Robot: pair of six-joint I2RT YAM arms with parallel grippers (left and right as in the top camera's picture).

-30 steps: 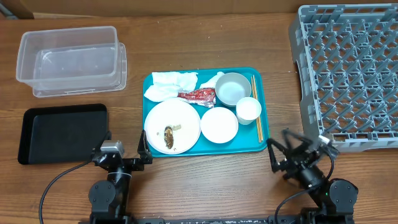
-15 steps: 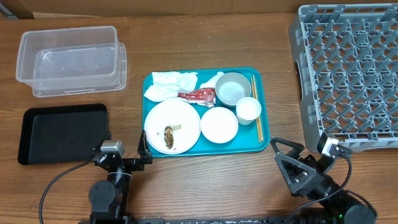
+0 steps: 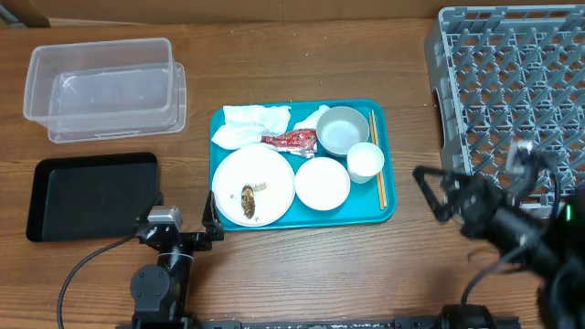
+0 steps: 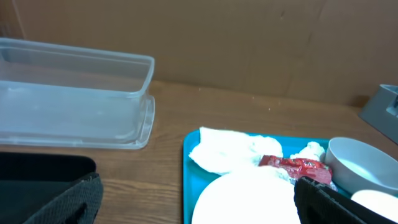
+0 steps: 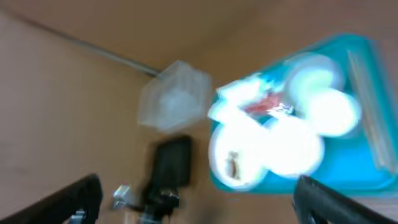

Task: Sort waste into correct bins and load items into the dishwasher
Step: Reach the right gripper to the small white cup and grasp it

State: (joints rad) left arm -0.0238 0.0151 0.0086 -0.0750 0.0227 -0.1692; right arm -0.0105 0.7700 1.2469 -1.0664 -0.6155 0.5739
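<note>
Both tools released, nothing held.
Left tool [image 3: 183,226] sits low at the desk [image 3: 302,274] edge beside the black tray [image 3: 91,192]. Right tool [image 3: 435,195], blurred, is between the teal tray [image 3: 366,204] and rack [image 3: 512,100]. Tissues [image 3: 247,126], wrapper [image 3: 291,139], plates [image 3: 270,169] and bowl [image 3: 343,131] are on the teal tray.

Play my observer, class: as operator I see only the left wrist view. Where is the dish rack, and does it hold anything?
Observer: The dish rack stands to the right of the teal tray; no dishes show in it.
Operator: Any food on the big plate?
Observer: Yes, a brown scrap lies on the big plate.
Operator: And the chopsticks?
Observer: The chopsticks lie along the tray's right edge, beside the cup.
</note>
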